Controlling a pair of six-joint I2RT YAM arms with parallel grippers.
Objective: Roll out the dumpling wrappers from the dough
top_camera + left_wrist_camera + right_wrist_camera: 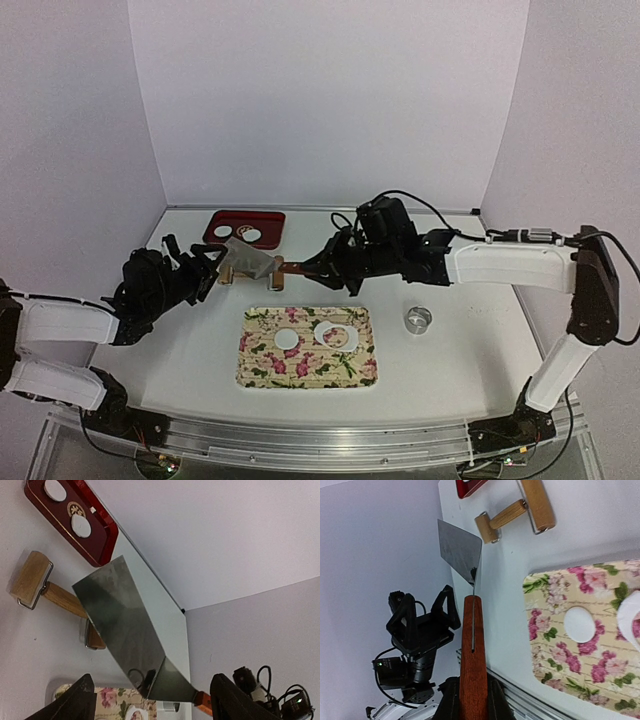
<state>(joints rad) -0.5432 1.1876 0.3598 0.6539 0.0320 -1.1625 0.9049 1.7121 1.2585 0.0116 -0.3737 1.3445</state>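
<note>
White flat table (450, 360), arms bolted at its near edge, white walls around the other sides. Dark red rectangular tray (215, 232) sits at the far edge, left of centre. Wooden rolling pin with wire frame and wooden handle (31, 579) lies just in front of that tray, close but apart from it. Cream rectangular tray with pink flower print (345, 372) lies flat mid-table, nearer the arms. Small shiny metal ring cutter (417, 320) stands to the right of the floral tray, not touching it.
</note>
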